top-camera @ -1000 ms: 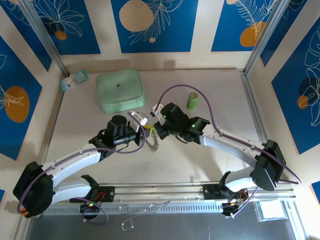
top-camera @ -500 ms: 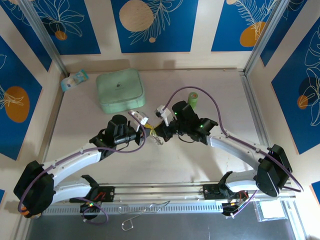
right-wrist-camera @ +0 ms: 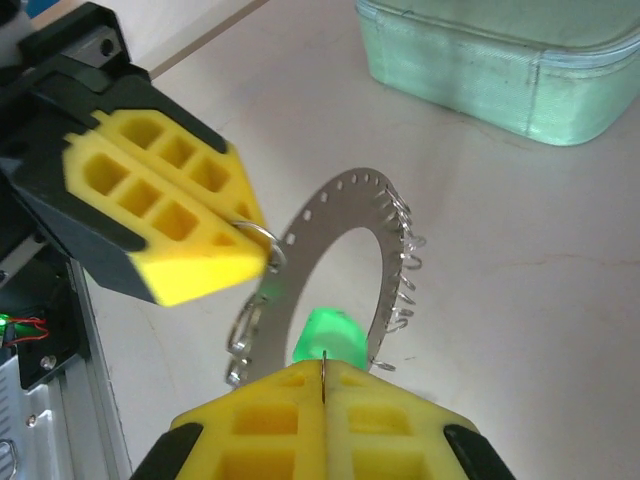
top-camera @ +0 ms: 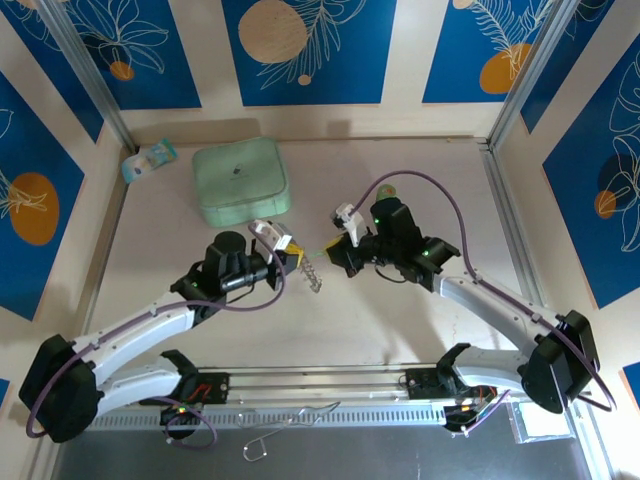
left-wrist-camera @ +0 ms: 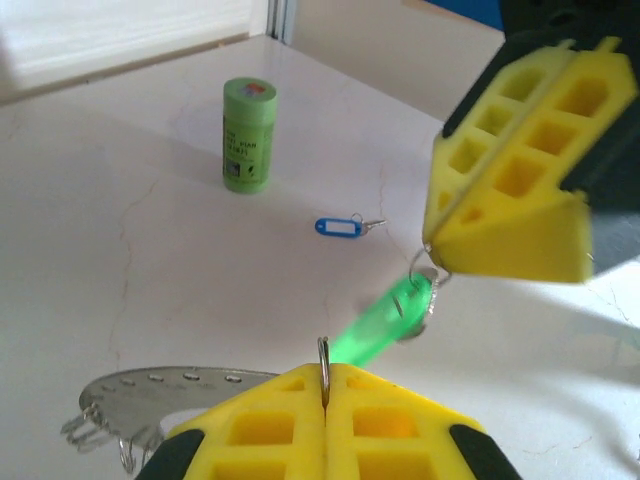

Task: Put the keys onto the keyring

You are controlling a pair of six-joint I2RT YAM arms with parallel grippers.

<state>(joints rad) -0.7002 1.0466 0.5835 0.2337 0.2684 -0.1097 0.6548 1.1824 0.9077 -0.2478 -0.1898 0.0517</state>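
Setting: a pale, faintly marbled worktop, with blue-and-cream leaf panels on the walls behind it.
Left tool: the left tool has its yellow pads pressed together, nipping a thin wire loop at the rim of the keyring.
Right tool: the right tool has its pads pressed together too, nipping the small wire ring at one end of the green key. It sits tip to tip with the left tool, close but apart.
Green key: the green key is up off the worktop, slanting between the two tools' tips, with its ring end at the right tool.
Keyring: the keyring is just below and beside the left tool's pads. It is tilted, with wire hooks along its holed rim.
Blue key: the blue key lies flat on the worktop beyond both tools, free of them.
Cylinder: the green cylinder stands upright, farther from the left tool than the blue key.
Case: the mint case is past the keyring from the right tool.
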